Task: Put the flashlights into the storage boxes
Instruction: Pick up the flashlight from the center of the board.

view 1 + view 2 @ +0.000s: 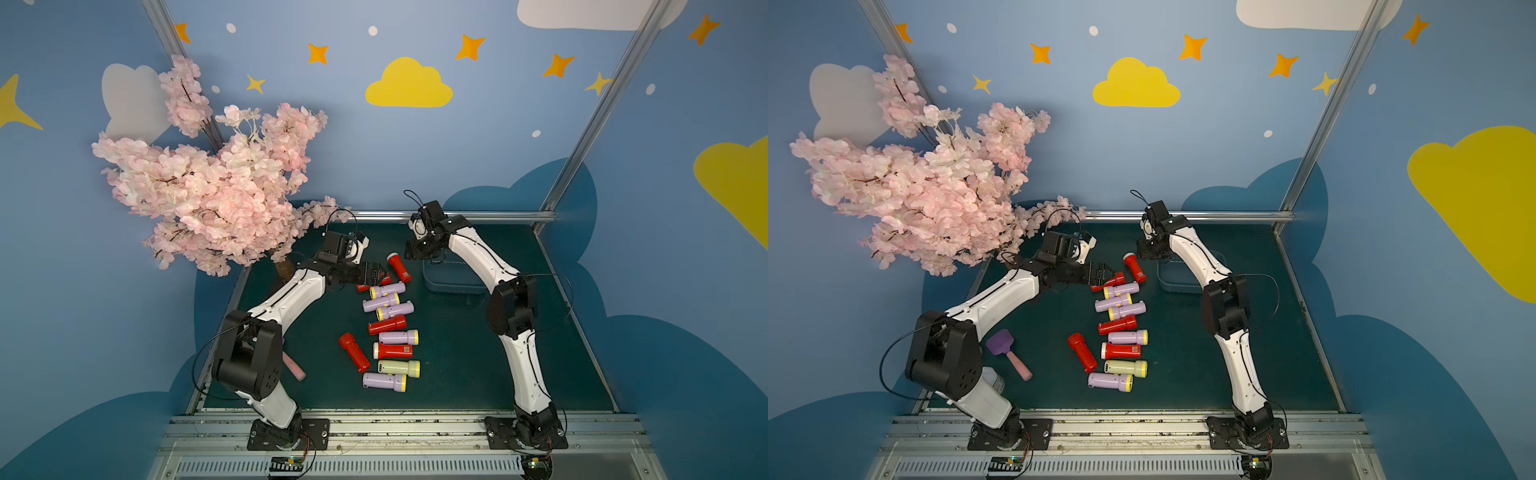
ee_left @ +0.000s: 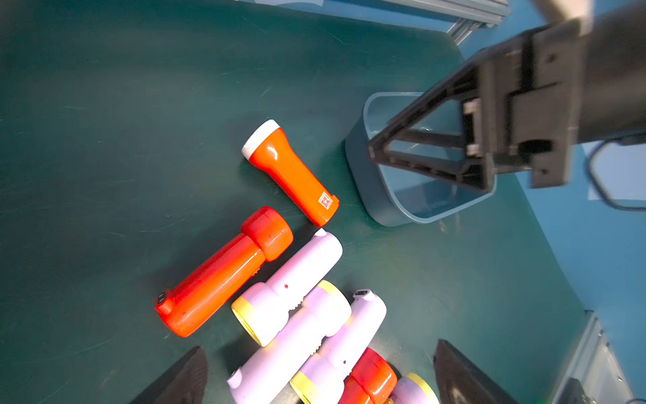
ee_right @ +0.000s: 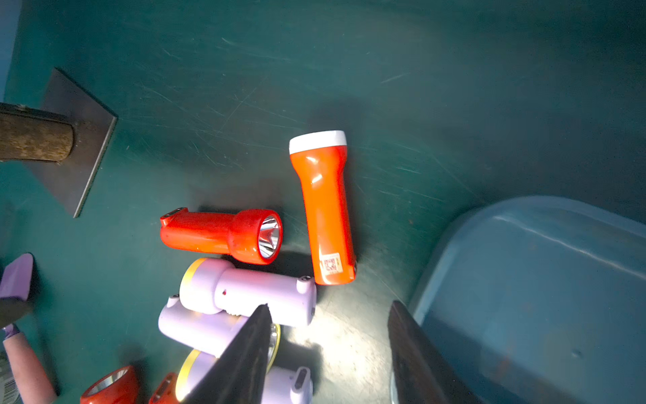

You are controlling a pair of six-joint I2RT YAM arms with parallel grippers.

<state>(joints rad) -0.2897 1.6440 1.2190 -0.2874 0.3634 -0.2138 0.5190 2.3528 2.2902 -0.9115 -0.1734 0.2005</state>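
The left gripper (image 1: 377, 272), jaws spread wide and grasping nothing, hangs low over the far end of the flashlights (image 1: 386, 325), which lie in a row down the middle of the table (image 1: 478, 365). The right gripper (image 3: 330, 307), jaws parted and likewise released, hangs over the rim of the storage box (image 1: 453, 286), which sits near the far edge, right of middle. A white-headed red flashlight (image 1: 399, 268) lies just beside the box.

- bench (image 1: 457, 374): dark teal-green, faintly scratched.
- red flashlights (image 1: 387, 325): glossy red; some have a white head and a small printed code label.
- lilac flashlights (image 1: 388, 289): lilac with yellow head rings.
- cream flashlight (image 1: 400, 368): pale cream-yellow with a brighter yellow head.
- storage box (image 1: 449, 286): blue-grey.
- scoop (image 1: 999, 343): purple with a pink handle.
- tree (image 1: 199, 195): pink blossom.
- walls (image 1: 498, 145): blue, with yellow and white clouds and orange stars.
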